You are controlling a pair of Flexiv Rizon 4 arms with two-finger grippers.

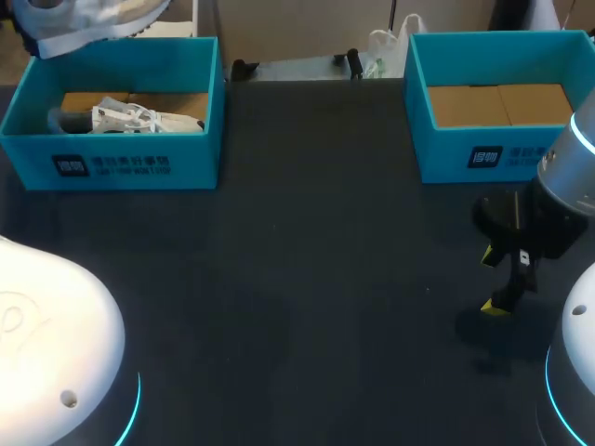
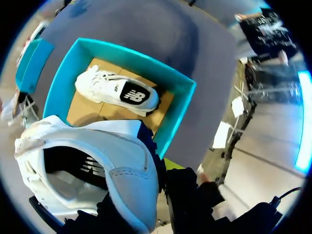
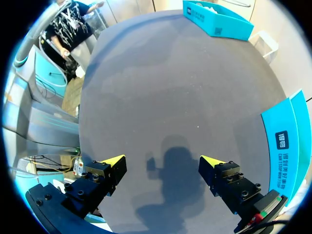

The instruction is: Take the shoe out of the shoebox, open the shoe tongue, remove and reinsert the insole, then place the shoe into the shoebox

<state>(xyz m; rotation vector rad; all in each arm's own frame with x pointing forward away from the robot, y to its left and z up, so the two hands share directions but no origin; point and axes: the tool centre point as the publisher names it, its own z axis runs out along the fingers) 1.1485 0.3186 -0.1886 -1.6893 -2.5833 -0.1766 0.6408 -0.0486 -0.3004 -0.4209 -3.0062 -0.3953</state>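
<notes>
Teal left shoebox (image 1: 112, 167) sits at the far left of the table (image 1: 297, 279) in the head view, with a second shoe (image 1: 130, 118) lying in it on the cardboard floor. Above its back wall hangs the held shoe (image 1: 88, 23), white, blurred, clear of the box. Our right shoebox (image 1: 465, 158) at far right has only cardboard in it. Our right gripper (image 1: 493, 281) is low over the table in front of that box, well apart from both shoes.

Left wrist view: our left gripper (image 2: 146, 204) has the held shoe right up against the camera, opening facing us, with the left shoebox and second shoe beneath. Only one yellow tip (image 2: 171, 164) shows, beside the heel. The other is hidden, but the shoe is airborne, so we judge it grasped at the heel collar.

Right wrist view: right gripper is spread wide with nothing between the tips, only bare table and its own shadow under it.

Risks, as we judge them:
- A heel-edge pinch is thin, so a fast swing could tilt the shoe out and drop it onto the second shoe or the box wall.
- A low carry could clip the box rim.
- The right gripper is far off. Tongue and insole work needs it to cross over, and a poor meeting point could knock the shoe loose.
</notes>
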